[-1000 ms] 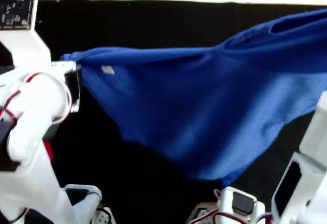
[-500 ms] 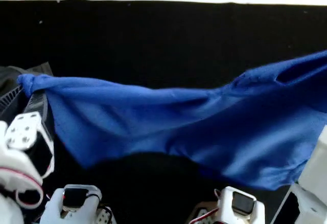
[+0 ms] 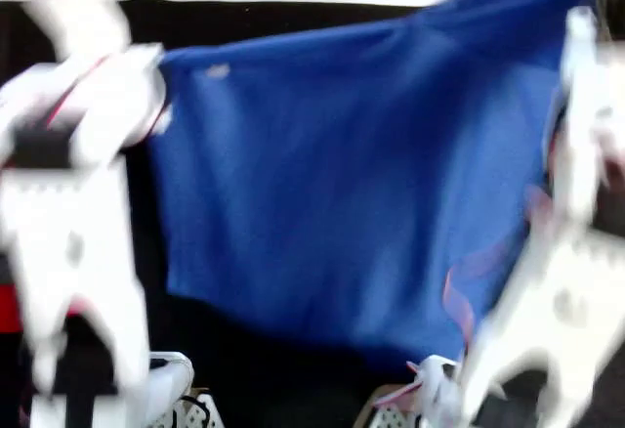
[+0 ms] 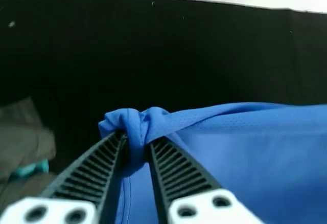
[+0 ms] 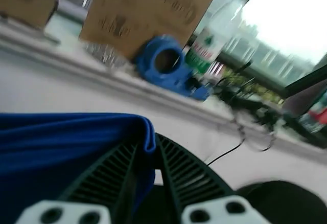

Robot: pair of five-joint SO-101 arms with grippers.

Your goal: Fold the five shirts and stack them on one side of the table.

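A: Where's the blue shirt [image 3: 342,184]?
B: Up over the middle of the table [image 3: 283,16], spread wide between both arms, hem hanging toward the near edge.
A: Hands?
B: Left hand [image 4: 137,141] clamped on a bunched corner, right hand [image 5: 148,143] pinched shut on another edge.
A: Why so high?
B: Probably stretching it flat before laying it down to fold.
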